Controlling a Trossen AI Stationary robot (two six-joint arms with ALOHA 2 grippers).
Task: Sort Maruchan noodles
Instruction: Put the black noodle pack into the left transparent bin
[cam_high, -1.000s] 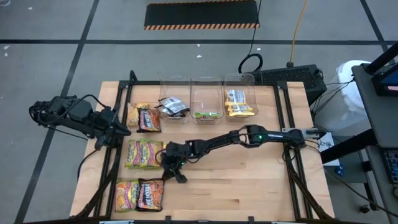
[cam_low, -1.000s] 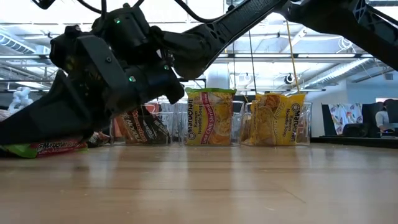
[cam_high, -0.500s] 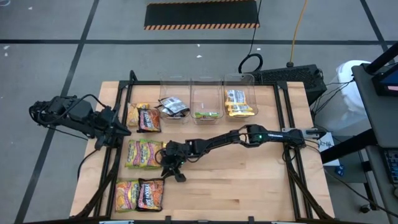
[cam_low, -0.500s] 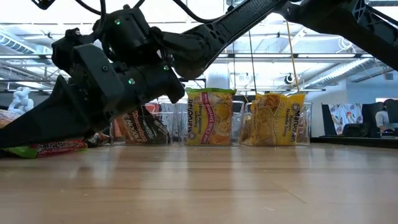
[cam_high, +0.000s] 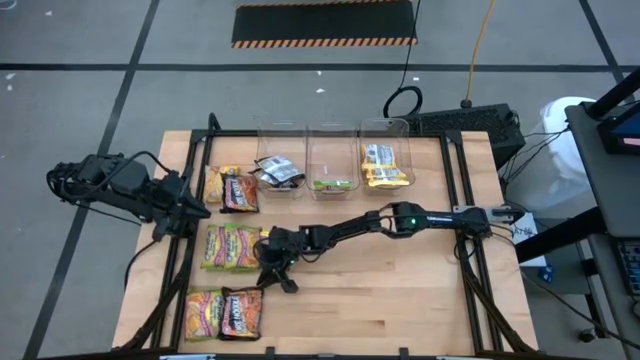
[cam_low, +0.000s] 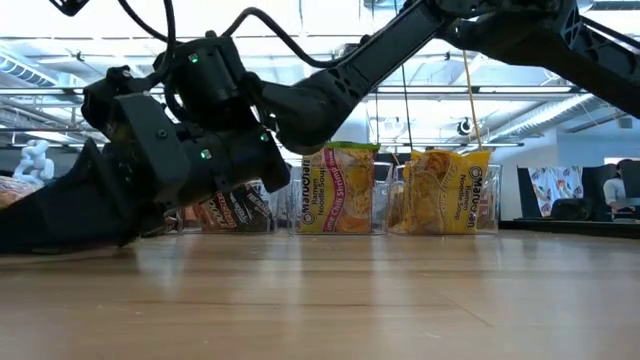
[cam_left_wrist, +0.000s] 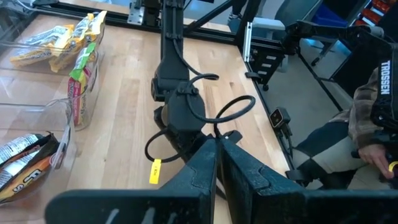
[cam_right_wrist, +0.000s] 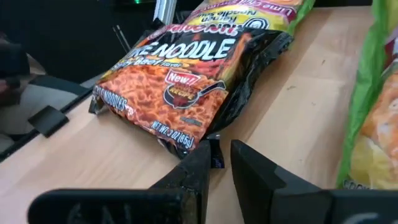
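Maruchan noodle packets lie flat in rows on the table's left part. One is a black packet near the front edge, and lime-green ones lie in the middle row. My right gripper reaches across the table and sits low over the wood, narrowly open, its fingertips on either side of the black packet's corner. My left gripper waits shut above the table's left edge and holds nothing. My right gripper has the black packet's corner flap between its two fingertips. They come at it slanting down from the table's right and far side. The packet lies flat on the table. Whether the fingers touch the flap, I cannot tell.
Three clear bins stand in a row at the far edge, each with packets in it. More packets lie far left. Bare wood stretches to the right. A person sits beyond the table's right side.
My right gripper has come down toward the table beside the black packet, and its fingers now lie close over the wood. In the low view they now hide the green packet that showed beneath them.
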